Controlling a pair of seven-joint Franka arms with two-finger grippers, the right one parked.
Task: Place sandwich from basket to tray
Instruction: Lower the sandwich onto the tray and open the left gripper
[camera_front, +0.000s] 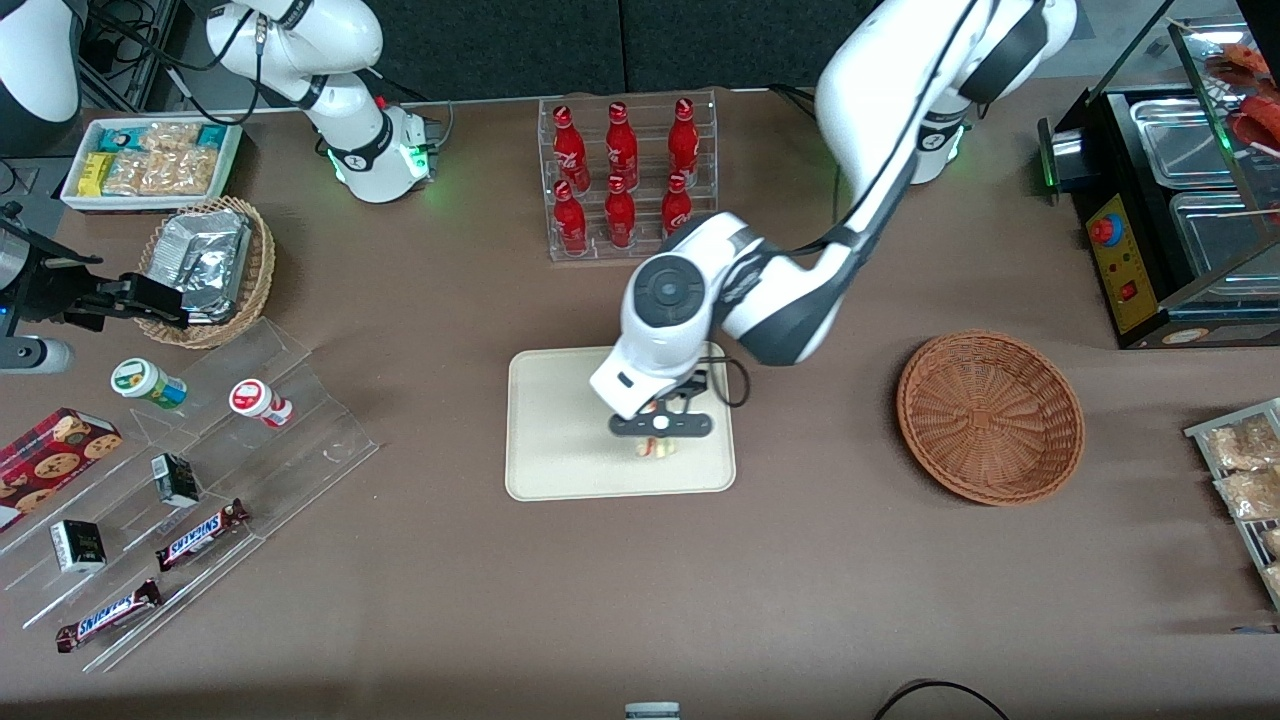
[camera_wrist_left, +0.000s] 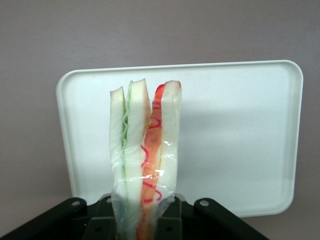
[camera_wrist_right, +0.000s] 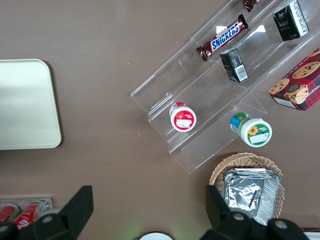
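My gripper (camera_front: 659, 442) hangs over the cream-white tray (camera_front: 560, 440), shut on the sandwich (camera_wrist_left: 145, 160). The sandwich is a plastic-wrapped wedge of white bread with green and red filling, held upright between the black fingers (camera_wrist_left: 172, 225), its tip pointing toward the tray (camera_wrist_left: 240, 135) below. In the front view only a small pale bit of the sandwich (camera_front: 657, 449) shows under the hand. The reddish-brown wicker basket (camera_front: 990, 416) stands beside the tray, toward the working arm's end of the table, with nothing in it.
A clear rack of red bottles (camera_front: 625, 175) stands farther from the front camera than the tray. Acrylic steps with snack bars and cups (camera_front: 190, 470) and a tan basket of foil packets (camera_front: 207, 268) lie toward the parked arm's end. A black food warmer (camera_front: 1170, 210) stands near the wicker basket.
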